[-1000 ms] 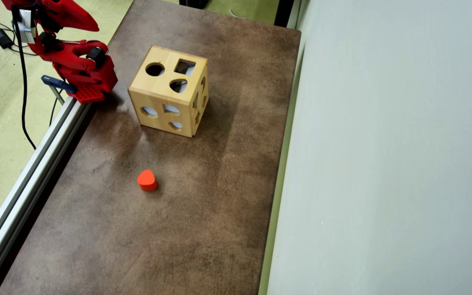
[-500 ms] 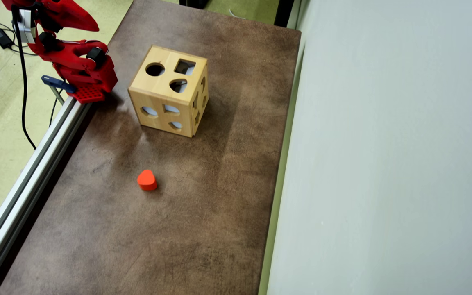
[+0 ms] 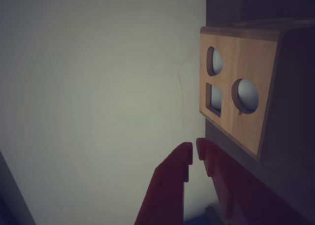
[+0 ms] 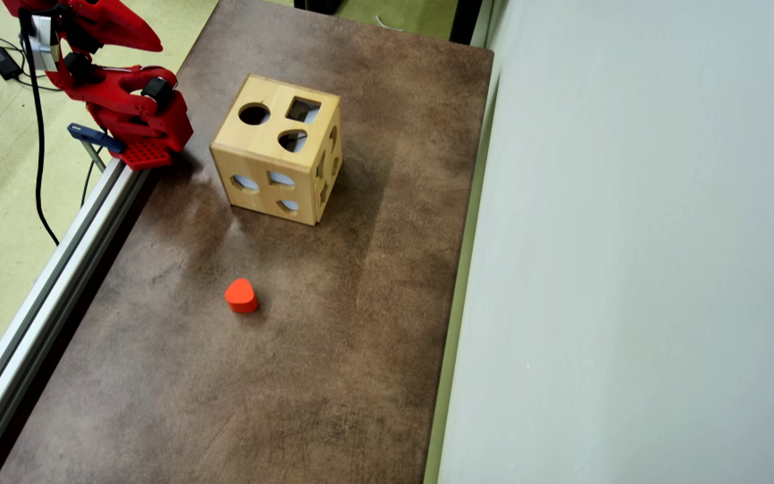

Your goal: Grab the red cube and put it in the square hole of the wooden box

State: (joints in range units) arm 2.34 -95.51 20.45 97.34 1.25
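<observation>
A small red block (image 4: 241,296), rounded and more heart-shaped than cubic, lies on the brown table (image 4: 333,376) in the overhead view, well in front of the wooden box (image 4: 263,144). The box's top face has a round hole, a square hole and a third hole. The red arm is folded at the table's far left corner, its gripper (image 4: 150,44) away from both. In the wrist view the gripper (image 3: 194,150) is shut and empty, and the box (image 3: 246,121) is at the right. The red block is out of the wrist view.
A pale wall panel (image 4: 629,269) runs along the table's right side. An aluminium rail (image 4: 58,269) borders the left edge, with the arm's base (image 4: 145,128) clamped on it. Cables (image 4: 37,168) hang over the floor at the left.
</observation>
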